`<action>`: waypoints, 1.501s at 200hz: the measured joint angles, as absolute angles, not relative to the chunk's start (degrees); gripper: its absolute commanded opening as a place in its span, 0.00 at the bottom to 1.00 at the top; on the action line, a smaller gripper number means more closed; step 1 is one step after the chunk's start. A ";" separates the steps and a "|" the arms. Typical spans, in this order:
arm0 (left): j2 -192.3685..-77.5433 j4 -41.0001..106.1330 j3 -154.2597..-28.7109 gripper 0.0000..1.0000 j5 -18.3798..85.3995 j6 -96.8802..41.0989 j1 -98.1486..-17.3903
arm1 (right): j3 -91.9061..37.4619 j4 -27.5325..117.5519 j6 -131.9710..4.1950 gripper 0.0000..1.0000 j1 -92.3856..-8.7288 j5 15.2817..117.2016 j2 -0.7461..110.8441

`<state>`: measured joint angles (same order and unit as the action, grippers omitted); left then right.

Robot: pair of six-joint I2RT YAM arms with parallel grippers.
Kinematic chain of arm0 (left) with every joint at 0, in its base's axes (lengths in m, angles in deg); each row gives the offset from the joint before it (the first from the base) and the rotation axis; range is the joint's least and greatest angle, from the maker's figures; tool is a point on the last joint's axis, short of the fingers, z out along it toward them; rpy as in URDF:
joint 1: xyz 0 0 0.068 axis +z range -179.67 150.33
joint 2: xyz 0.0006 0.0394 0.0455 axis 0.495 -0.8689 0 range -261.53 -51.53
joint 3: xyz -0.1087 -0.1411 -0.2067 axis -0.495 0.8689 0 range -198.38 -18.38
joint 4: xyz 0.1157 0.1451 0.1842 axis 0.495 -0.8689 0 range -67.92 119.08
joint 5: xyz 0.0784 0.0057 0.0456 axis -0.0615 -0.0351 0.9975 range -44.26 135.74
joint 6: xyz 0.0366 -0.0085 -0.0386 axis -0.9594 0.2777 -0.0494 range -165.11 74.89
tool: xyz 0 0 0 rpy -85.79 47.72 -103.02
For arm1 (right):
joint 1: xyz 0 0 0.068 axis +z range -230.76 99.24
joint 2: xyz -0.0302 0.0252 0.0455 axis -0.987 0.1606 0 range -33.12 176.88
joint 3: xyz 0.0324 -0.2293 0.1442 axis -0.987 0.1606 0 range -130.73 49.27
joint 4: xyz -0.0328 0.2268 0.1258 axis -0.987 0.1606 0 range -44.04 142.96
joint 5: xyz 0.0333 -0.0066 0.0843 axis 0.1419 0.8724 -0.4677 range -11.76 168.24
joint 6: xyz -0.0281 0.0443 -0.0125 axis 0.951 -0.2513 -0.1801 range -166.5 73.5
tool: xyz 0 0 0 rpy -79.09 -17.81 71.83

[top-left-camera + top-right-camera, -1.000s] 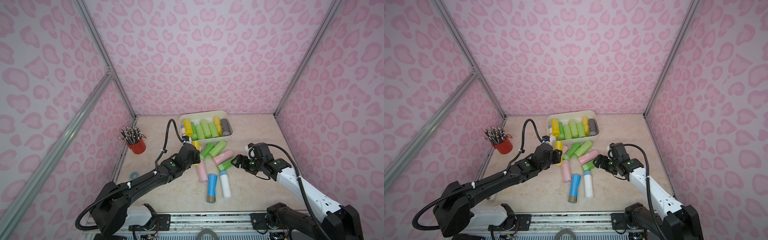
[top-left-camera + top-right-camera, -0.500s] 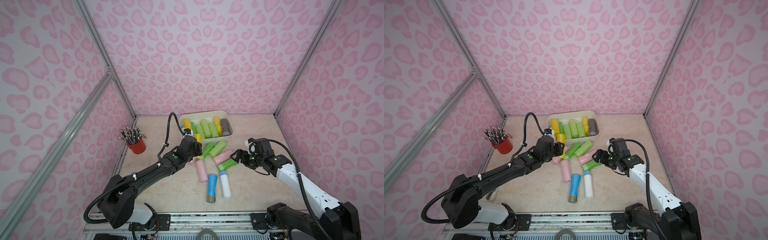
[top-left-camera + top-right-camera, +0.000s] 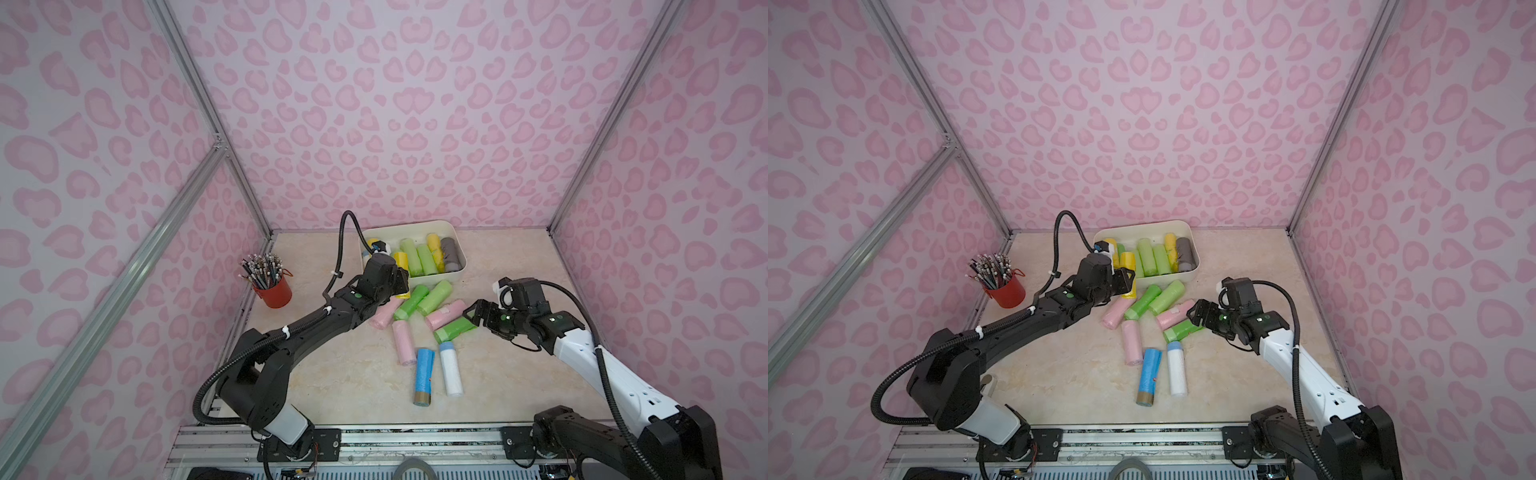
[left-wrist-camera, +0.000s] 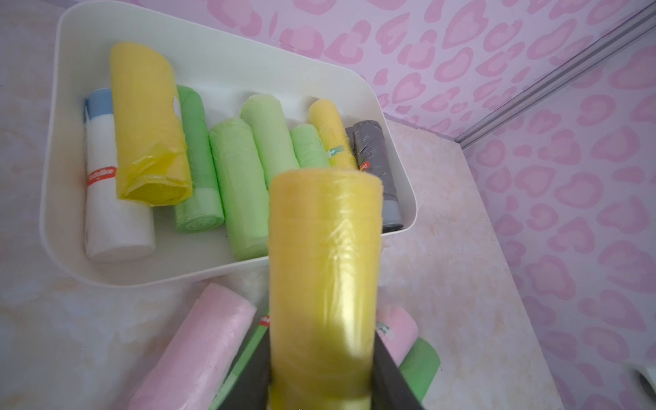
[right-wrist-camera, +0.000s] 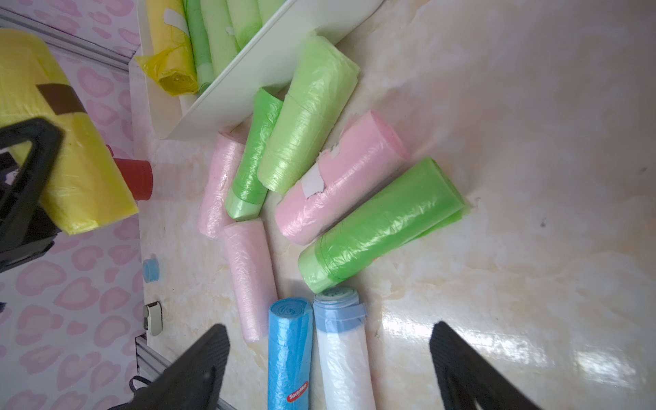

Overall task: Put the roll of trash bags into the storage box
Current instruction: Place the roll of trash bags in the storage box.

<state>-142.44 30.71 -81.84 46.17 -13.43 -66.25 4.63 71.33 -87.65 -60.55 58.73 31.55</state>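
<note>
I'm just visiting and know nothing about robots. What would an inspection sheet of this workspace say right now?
Surface: beige marbled tabletop, no spills seen.
Job's things: cream storage box holds several rolls; yellow roll held at its near edge; eight loose rolls outside.
Clutter: red pencil cup; small blue cap.
Grippers: left gripper shut on yellow roll; right gripper open, empty, by loose rolls.
Cables: black hose along each arm, no snag seen.
Surroundings: pink heart-print walls, aluminium frame.
</note>
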 measured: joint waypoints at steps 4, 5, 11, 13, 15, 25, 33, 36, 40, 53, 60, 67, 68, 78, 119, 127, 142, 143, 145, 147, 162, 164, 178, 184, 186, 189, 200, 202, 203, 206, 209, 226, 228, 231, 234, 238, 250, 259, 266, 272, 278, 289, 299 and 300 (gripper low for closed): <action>-142.86 30.82 -82.21 0.33 46.03 -13.54 -65.94 | 4.63 71.30 -87.65 0.90 -60.60 58.73 31.61; -143.01 30.89 -82.35 0.33 46.03 -13.58 -65.81 | 4.63 71.30 -87.65 0.90 -60.60 58.73 31.61; -143.69 31.13 -82.91 0.33 45.90 -13.63 -65.22 | 4.63 71.33 -87.65 0.90 -60.68 58.71 31.70; -143.95 31.15 -83.13 0.33 45.88 -13.65 -65.02 | 4.63 71.33 -87.67 0.90 -60.73 58.71 31.70; -144.10 31.15 -83.28 0.33 45.86 -13.65 -64.89 | 4.63 71.33 -87.69 0.90 -60.77 58.71 31.70; -145.46 31.24 -84.49 0.33 45.51 -13.71 -63.95 | 4.65 71.30 -87.85 0.90 -60.79 58.71 31.61; -146.40 31.32 -85.36 0.33 45.16 -13.82 -63.30 | 4.87 71.24 -87.85 0.90 -60.79 58.76 31.37; -146.68 31.32 -85.62 0.33 45.07 -13.84 -63.08 | 4.98 71.24 -87.85 0.90 -60.81 58.76 31.29; -147.14 31.41 -86.02 0.33 44.92 -13.89 -62.75 | 5.08 71.28 -87.85 0.90 -60.84 58.78 31.15; -148.34 31.59 -87.04 0.33 44.57 -14.15 -62.01 | 5.57 71.26 -87.85 0.90 -60.97 58.80 30.74; -148.93 31.61 -87.61 0.33 44.46 -14.33 -61.81 | 5.78 71.30 -87.85 0.90 -61.10 58.80 30.61; -149.54 31.61 -88.14 0.33 44.20 -14.46 -61.61 | 5.92 71.30 -87.85 0.90 -61.27 58.82 30.59; -149.61 31.61 -88.20 0.33 44.15 -14.48 -61.61 | 5.92 71.30 -87.85 0.90 -61.30 58.82 30.61; -150.53 31.65 -89.10 0.33 43.39 -14.74 -61.42 | 5.96 71.33 -87.85 0.90 -61.56 58.80 30.70; -155.73 31.59 -93.99 0.32 42.08 -15.57 -59.63 | 5.96 71.30 -87.85 0.90 -62.08 58.76 31.00; -156.71 31.48 -94.89 0.32 41.73 -15.61 -59.19 | 5.96 71.30 -87.85 0.90 -62.17 58.76 30.96; -158.53 31.13 -97.14 0.32 41.51 -15.77 -58.38 | 5.98 71.30 -87.85 0.90 -62.24 58.78 30.63; -158.64 31.13 -97.32 0.32 41.47 -15.77 -58.27 | 5.98 71.30 -87.85 0.90 -62.24 58.78 30.61; -158.81 31.13 -97.56 0.32 41.40 -15.77 -58.18 | 6.00 71.30 -87.85 0.90 -62.26 58.78 30.52; -159.03 31.13 -97.86 0.32 41.38 -15.79 -58.10 | 6.02 71.30 -87.85 0.90 -62.26 58.78 30.43; -160.73 31.22 -100.03 0.32 41.01 -15.77 -57.40 | 6.37 71.30 -87.87 0.90 -62.41 58.82 29.91; -161.00 31.22 -100.29 0.32 40.88 -15.77 -57.31 | 6.44 71.30 -87.87 0.90 -62.41 58.82 29.87; -162.92 31.15 -102.13 0.32 40.31 -15.77 -56.85 | 6.79 71.35 -87.89 0.90 -62.48 58.89 29.49; -163.77 31.04 -102.89 0.32 40.22 -15.77 -56.72 | 6.92 71.35 -87.89 0.90 -62.52 58.95 29.34; -164.04 31.00 -103.15 0.32 40.24 -15.77 -56.65 | 6.94 71.35 -87.91 0.90 -62.52 58.97 29.28; -164.36 30.80 -103.48 0.32 40.26 -15.77 -56.63 | 6.99 71.35 -87.91 0.90 -62.56 58.97 29.23; -165.57 30.36 -104.62 0.32 40.26 -15.79 -56.52 | 7.07 71.35 -88.09 0.90 -62.67 59.00 29.17; -165.78 30.28 -104.84 0.32 40.26 -15.79 -56.46 | 7.07 71.35 -88.09 0.90 -62.67 59.04 29.17; -165.85 30.25 -104.90 0.32 40.24 -15.79 -56.43 | 7.07 71.35 -88.09 0.90 -62.67 59.04 29.17; -166.11 30.25 -105.14 0.32 40.18 -15.81 -56.37 | 7.07 71.35 -88.09 0.90 -62.67 59.04 29.17; -166.44 30.17 -105.47 0.32 40.13 -15.83 -56.37 | 7.07 71.35 -88.09 0.90 -62.67 59.06 29.17; -168.36 29.73 -107.28 0.32 40.29 -16.20 -56.17 | 7.05 71.35 -88.06 0.90 -62.78 59.24 29.49; -168.52 29.69 -107.42 0.32 40.31 -16.20 -56.15 | 7.01 71.37 -88.09 0.90 -62.78 59.26 29.60; -168.95 29.55 -107.76 0.32 40.29 -16.23 -56.11 | 6.96 71.39 -88.09 0.90 -62.78 59.28 29.73; -169.32 29.45 -108.03 0.32 40.29 -16.23 -56.04 | 6.92 71.41 -88.09 0.90 -62.78 59.32 29.89; -169.78 29.29 -108.33 0.32 40.29 -16.23 -55.98 | 6.77 71.54 -88.09 0.90 -62.78 59.41 30.08; -171.40 28.85 -109.29 0.32 40.29 -16.23 -55.65 | 6.37 71.72 -88.06 0.90 -62.83 59.39 30.48; -172.54 28.59 -109.88 0.32 40.31 -16.20 -55.54 | 6.22 71.74 -88.06 0.90 -62.83 59.39 30.50; -173.41 28.16 -110.41 0.32 40.33 -16.20 -55.43 | 6.18 71.76 -88.06 0.90 -62.83 59.41 30.50; -174.02 28.00 -110.85 0.32 40.35 -16.20 -55.34 | 6.16 71.76 -88.06 0.90 -62.85 59.41 30.50; -174.72 27.63 -111.48 0.32 40.42 -16.23 -55.25 | 6.16 71.81 -88.06 0.90 -62.89 59.43 30.50; -175.82 27.08 -112.55 0.32 40.59 -16.25 -55.23 | 6.07 71.96 -88.06 0.90 -62.96 59.61 30.48; -176.43 26.71 -113.21 0.32 40.77 -16.40 -55.23 | 6.00 72.16 -88.06 0.90 -63.04 59.61 30.48; -176.49 26.67 -113.25 0.32 40.81 -16.42 -55.23 | 6.00 72.16 -88.06 0.90 -63.04 59.63 30.48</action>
